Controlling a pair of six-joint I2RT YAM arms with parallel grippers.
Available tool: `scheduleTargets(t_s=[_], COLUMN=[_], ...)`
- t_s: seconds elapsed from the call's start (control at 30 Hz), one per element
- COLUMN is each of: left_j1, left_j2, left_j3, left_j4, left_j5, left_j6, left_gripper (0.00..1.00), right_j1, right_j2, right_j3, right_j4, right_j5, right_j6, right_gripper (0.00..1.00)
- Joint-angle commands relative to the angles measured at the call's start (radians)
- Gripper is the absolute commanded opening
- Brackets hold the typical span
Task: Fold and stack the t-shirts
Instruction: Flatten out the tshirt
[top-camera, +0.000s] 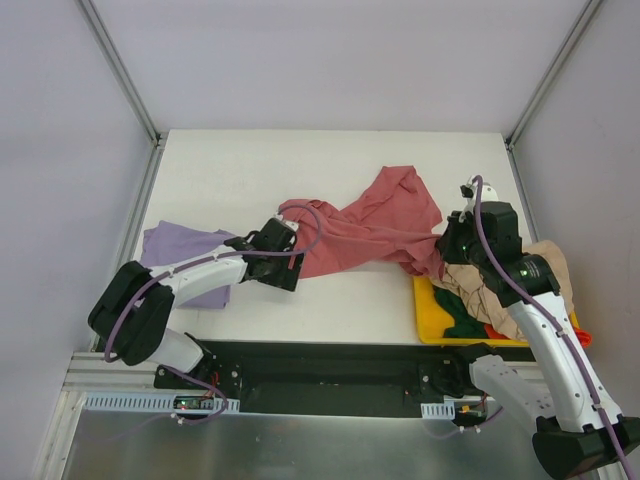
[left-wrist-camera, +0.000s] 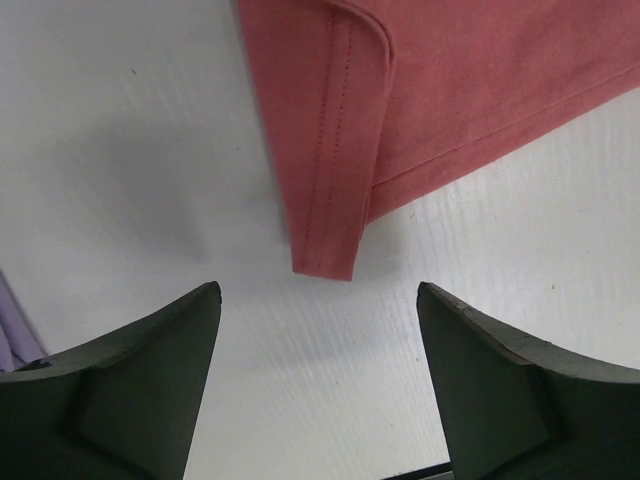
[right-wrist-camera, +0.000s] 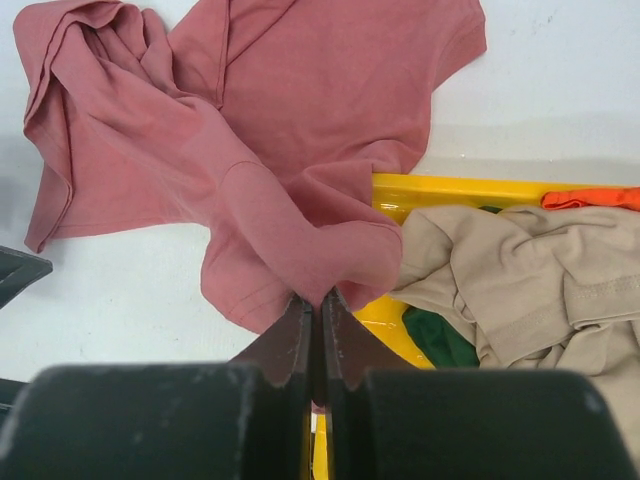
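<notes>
The dusty pink-red t-shirt (top-camera: 370, 225) lies crumpled across the middle of the white table. My right gripper (top-camera: 447, 245) is shut on a fold of the pink-red t-shirt (right-wrist-camera: 330, 250) at its right end, by the bin's left edge. My left gripper (top-camera: 285, 232) is open and empty just off the shirt's left end; a hemmed corner of the shirt (left-wrist-camera: 330, 240) lies on the table a little ahead of its fingers (left-wrist-camera: 150, 380). A lavender-purple t-shirt (top-camera: 180, 250) lies flat at the left, under my left arm. Beige (right-wrist-camera: 520, 270), green (right-wrist-camera: 440, 340) and orange-red (right-wrist-camera: 595, 198) tees sit in the bin.
The yellow plastic bin (top-camera: 432, 312) stands at the table's right front and also shows in the right wrist view (right-wrist-camera: 450, 190). Grey walls and metal frame posts (top-camera: 120, 70) enclose the table (top-camera: 300, 160). The black base rail (top-camera: 320, 365) runs along the near edge.
</notes>
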Motion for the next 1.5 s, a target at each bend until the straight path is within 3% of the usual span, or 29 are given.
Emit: scheduleTargets(t_s=[0.0, 0.2, 0.47, 0.57, 0.7, 0.8, 0.83, 1.0, 1.2, 1.37, 1.47], left_j1=[-0.019, -0.021, -0.036, -0.036, -0.036, -0.038, -0.036, -0.033, 0.033, 0.112, 0.117], left_j2=[0.034, 0.072, 0.081, 0.109, 0.135, 0.123, 0.108, -0.041, -0.352, -0.615, -0.71], left_j3=[0.028, 0.04, 0.051, 0.069, 0.097, 0.1, 0.093, 0.054, 0.04, 0.137, 0.25], left_j4=[0.035, 0.033, 0.036, 0.036, 0.036, 0.035, 0.035, 0.033, 0.027, 0.064, 0.07], left_j5=[-0.014, -0.039, -0.083, -0.085, -0.08, -0.065, -0.062, -0.059, 0.01, 0.044, -0.051], left_j6=[0.039, 0.033, 0.042, 0.048, 0.053, 0.053, 0.047, -0.018, -0.176, -0.254, -0.262], left_gripper=[0.72, 0.54, 0.54, 0.48, 0.32, 0.03, 0.0, 0.0, 0.0, 0.0, 0.0], right_j1=[-0.005, -0.007, -0.008, -0.008, -0.007, -0.007, -0.008, -0.01, -0.01, -0.011, -0.011], right_j2=[-0.006, -0.002, -0.023, -0.029, -0.025, -0.028, -0.028, -0.026, -0.028, -0.031, -0.028], right_j3=[0.003, 0.007, 0.003, 0.004, 0.001, 0.001, 0.003, 0.01, 0.061, 0.191, 0.34], right_j4=[0.004, 0.007, 0.016, 0.015, 0.012, 0.009, 0.009, -0.008, -0.02, -0.028, -0.026], right_j5=[0.002, 0.013, 0.02, 0.017, 0.011, 0.017, 0.02, 0.063, 0.094, 0.062, 0.004], right_j6=[-0.018, -0.029, -0.031, -0.035, -0.037, -0.037, -0.037, -0.032, -0.015, -0.024, -0.043], right_gripper=[0.0, 0.0, 0.0, 0.0, 0.0, 0.0, 0.0, 0.0, 0.0, 0.0, 0.0])
